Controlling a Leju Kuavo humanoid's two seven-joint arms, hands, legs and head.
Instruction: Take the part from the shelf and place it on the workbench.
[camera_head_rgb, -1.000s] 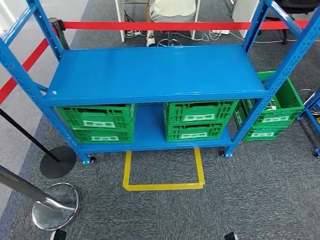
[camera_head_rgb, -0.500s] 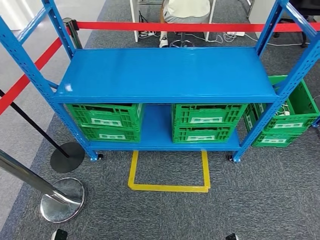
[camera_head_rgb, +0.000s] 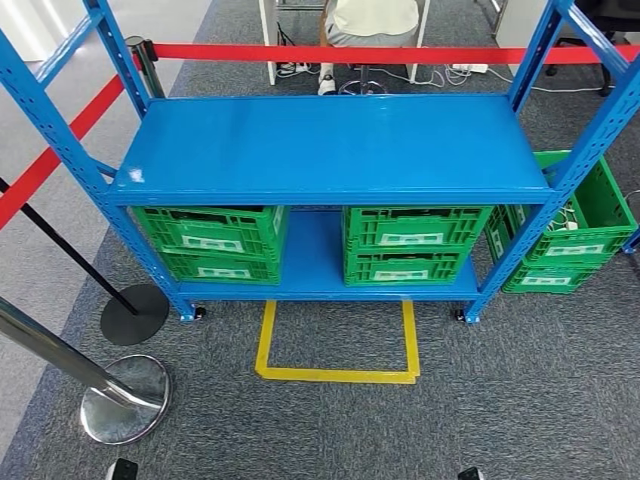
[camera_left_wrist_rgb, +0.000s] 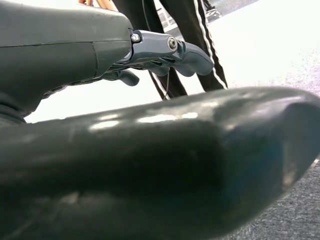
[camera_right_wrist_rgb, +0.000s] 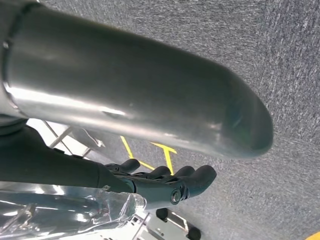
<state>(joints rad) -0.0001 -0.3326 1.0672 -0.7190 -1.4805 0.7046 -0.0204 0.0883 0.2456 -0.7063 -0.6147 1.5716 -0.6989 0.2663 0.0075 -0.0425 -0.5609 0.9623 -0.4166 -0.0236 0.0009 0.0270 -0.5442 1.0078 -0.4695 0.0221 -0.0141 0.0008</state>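
- We face the blue shelf (camera_head_rgb: 332, 145) square on, with a yellow tape square (camera_head_rgb: 337, 375) on the carpet (camera_head_rgb: 528, 400) just in front of it. We judge the square marks a standing spot from which both arms could reach the boards.
- The upper board is bare blue metal. Two stacks of two green crates (camera_head_rgb: 215, 240) sit side by side on the lower board, tucked under the upper one, so their insides are hidden from us. A further stack of two green crates (camera_head_rgb: 573, 235) stands on the floor just past the shelf's right post.
- We cannot tell where the part is. It may lie in one of the crates, or it may be tied up with the crinkled clear plastic (camera_right_wrist_rgb: 75, 212) seen in the right wrist view.
- The left hand (camera_left_wrist_rgb: 162, 50) has its fingers stretched out nearly straight and well apart from the thick thumb. Nothing sits between them, so we read it as empty and slack.
- The right hand (camera_right_wrist_rgb: 166, 182) also has its fingers extended over the carpet, with bare floor showing between them and the thumb. The clear plastic lies close against their far side, and we cannot tell whether the hand has hold of it.
- This scene fits standing at the shelf either to fetch the part or with it already taken.
- A red barrier tape (camera_head_rgb: 340, 52) runs behind the shelf, and a seated person (camera_head_rgb: 373, 15) is beyond it.
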